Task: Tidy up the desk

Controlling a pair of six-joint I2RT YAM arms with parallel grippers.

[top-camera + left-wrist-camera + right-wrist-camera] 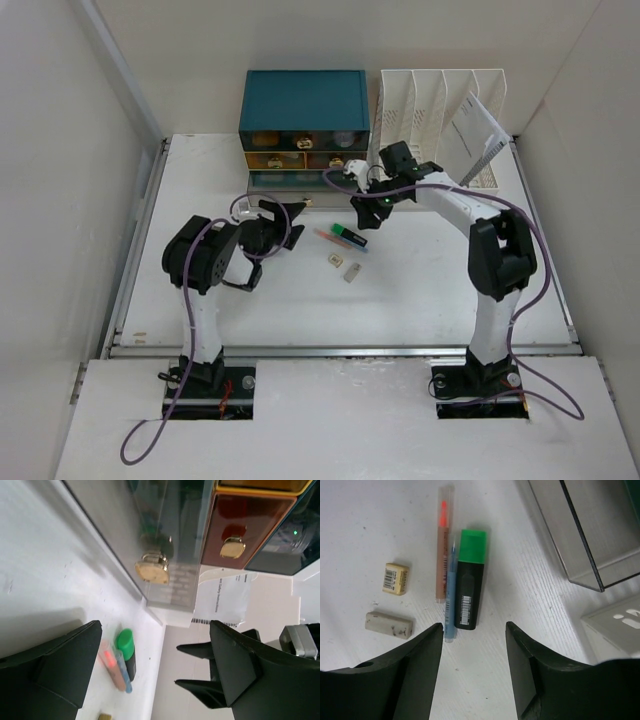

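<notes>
The white desk (440, 290) carries a small pile at its middle: a black highlighter with a green cap (470, 590), an orange pen (442, 545) and a blue pen (450, 595) lying side by side. A yellow eraser (396, 578) and a white eraser (389, 625) lie just beside them. My right gripper (472, 650) hovers open over bare desk at the near end of the highlighter, holding nothing. My left gripper (155, 665) is open and empty, left of the pens (345, 237), facing the pulled-out clear drawer (160, 545).
A teal drawer box (303, 100) stands at the back, with amber drawers and gold knobs (232, 547). Its clear bottom drawer (278, 180) sticks out onto the desk. A white slotted file rack (440, 110) holding a sheet of paper stands at the back right.
</notes>
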